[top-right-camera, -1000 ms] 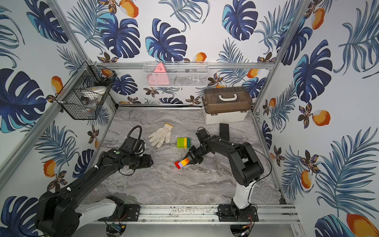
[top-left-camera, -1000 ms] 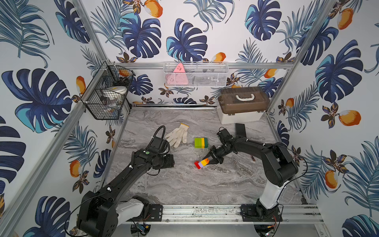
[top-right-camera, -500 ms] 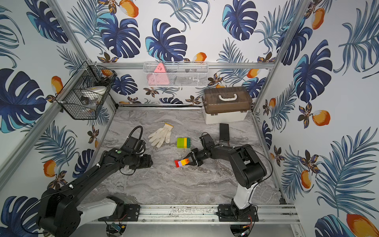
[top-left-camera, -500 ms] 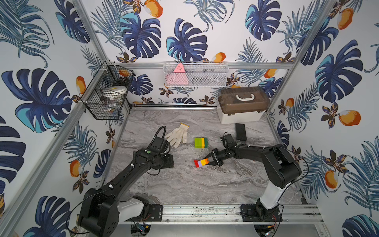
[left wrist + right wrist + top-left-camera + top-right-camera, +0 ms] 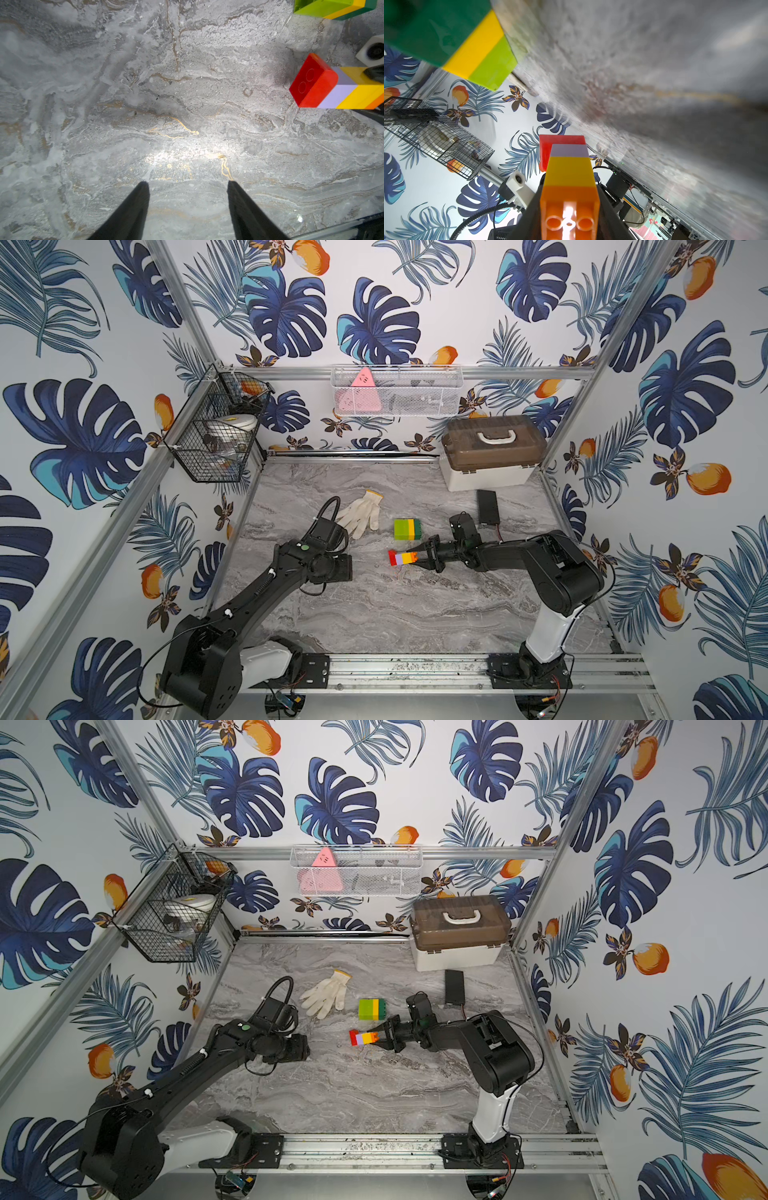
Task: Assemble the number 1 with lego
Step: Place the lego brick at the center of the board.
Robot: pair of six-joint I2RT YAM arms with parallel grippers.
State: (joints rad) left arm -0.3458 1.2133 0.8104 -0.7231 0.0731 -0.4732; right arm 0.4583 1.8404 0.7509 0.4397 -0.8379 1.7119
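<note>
The column (image 5: 402,558) of orange, yellow, lilac and red bricks is held level by the right jaws, clamped on its orange end, which shows between their tips in both top views. Just beyond it, not touching, the lime, yellow and dark green block (image 5: 408,529) sits on the bench (image 5: 395,614). A white glove (image 5: 360,513) lies near the block, with a black box (image 5: 487,507) and a lidded case (image 5: 492,452) farther back. The left jaws stand open and empty over bare bench, well apart from the column. In the top views their own wrist covers them. Whether the column touches the bench is unclear.
</note>
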